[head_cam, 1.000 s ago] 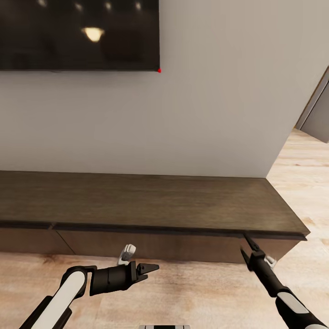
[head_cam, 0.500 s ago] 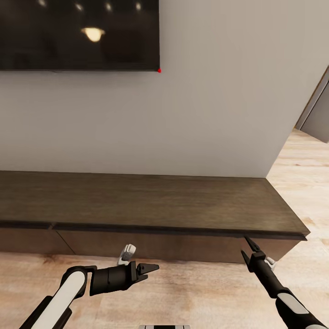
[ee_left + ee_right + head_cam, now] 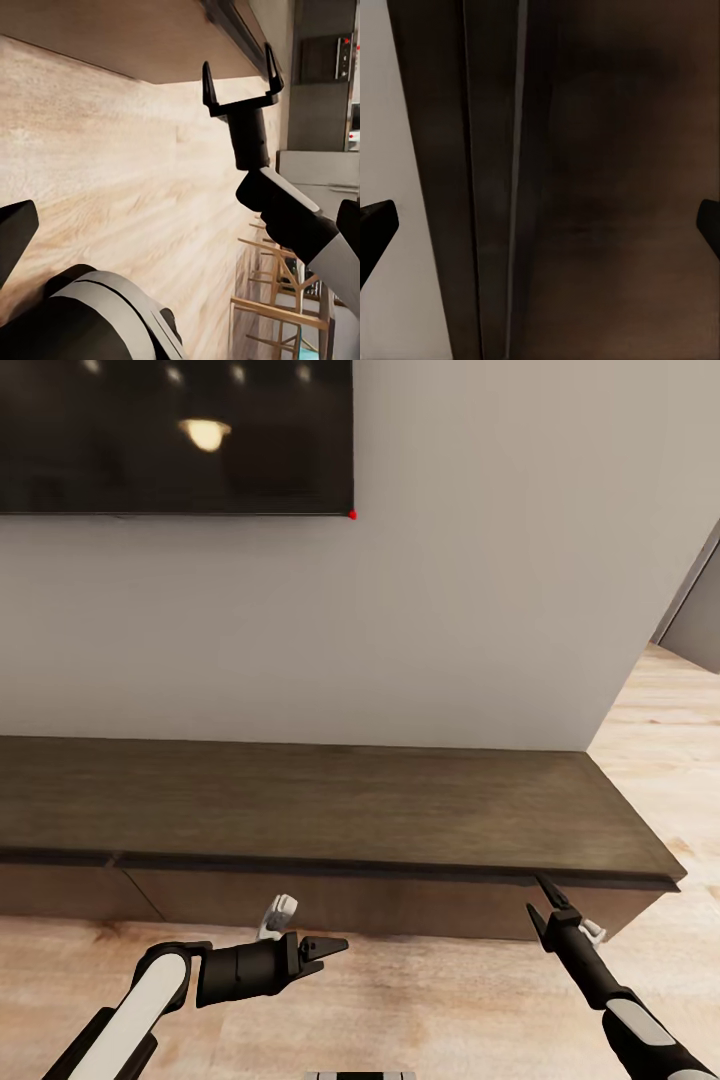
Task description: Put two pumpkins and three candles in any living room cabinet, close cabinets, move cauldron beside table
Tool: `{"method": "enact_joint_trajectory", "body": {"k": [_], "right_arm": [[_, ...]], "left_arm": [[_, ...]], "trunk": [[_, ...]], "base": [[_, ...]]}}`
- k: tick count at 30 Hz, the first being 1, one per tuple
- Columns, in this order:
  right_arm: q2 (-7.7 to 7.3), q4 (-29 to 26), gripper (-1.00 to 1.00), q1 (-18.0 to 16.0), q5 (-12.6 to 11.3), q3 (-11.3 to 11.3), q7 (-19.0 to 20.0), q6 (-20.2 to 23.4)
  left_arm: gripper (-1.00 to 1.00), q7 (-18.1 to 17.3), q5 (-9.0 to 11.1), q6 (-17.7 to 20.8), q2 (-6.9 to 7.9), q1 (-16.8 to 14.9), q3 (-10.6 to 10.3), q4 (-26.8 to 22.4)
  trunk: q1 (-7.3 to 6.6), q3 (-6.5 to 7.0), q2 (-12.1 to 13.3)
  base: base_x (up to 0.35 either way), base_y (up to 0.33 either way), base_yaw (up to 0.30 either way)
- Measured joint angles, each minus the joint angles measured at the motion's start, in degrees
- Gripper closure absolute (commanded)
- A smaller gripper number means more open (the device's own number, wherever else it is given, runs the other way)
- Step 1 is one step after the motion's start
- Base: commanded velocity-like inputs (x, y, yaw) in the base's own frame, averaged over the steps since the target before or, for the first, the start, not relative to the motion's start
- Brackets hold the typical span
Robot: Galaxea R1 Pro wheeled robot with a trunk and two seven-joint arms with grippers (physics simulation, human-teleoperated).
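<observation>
The long, low dark-brown cabinet (image 3: 330, 800) runs along the wall, its drawer fronts (image 3: 330, 898) flush and shut. My right gripper (image 3: 541, 900) is open and points up at the dark lip under the cabinet's top, near its right end. The right wrist view looks close at that lip seam (image 3: 514, 187), with a fingertip (image 3: 375, 225) at each side. My left gripper (image 3: 322, 947) hangs open low over the floor in front of the cabinet, holding nothing. In the left wrist view, the right gripper (image 3: 238, 75) stands with its fingers spread. The pumpkins, candles, cauldron and table are out of view.
A black TV screen (image 3: 170, 435) hangs on the pale wall above the cabinet. Light wood floor (image 3: 440, 1000) lies in front of the cabinet and runs past its right end (image 3: 665, 760). Wooden chairs (image 3: 277, 300) and grey kitchen units (image 3: 322, 169) appear far off in the left wrist view.
The whole head picture has shifted a few pixels to the right, so the camera moved slightly. Both arms and grippers hold the same pose.
</observation>
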Motion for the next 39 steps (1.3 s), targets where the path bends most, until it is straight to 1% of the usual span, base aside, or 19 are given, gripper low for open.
{"method": "enact_joint_trajectory", "body": {"k": [9, 39], "right_arm": [[-0.01, -0.01, -1.0, 0.04, 0.03, 0.07, 0.76, 0.23], [0.05, -0.01, -1.0, 0.02, 0.26, 0.16, 0.72, 0.23]], "left_arm": [[-1.0, 0.0, 0.0, 0.01, -0.03, 0.0, -0.22, -0.01], [-1.0, -0.01, 0.0, -0.01, 0.0, 0.0, -0.44, -0.06]], "trunk": [[0.0, 0.0, 0.0], [0.0, 0.0, 0.0]], "base": [[0.026, 0.01, 0.0], [0.018, 0.006, 0.0]]}}
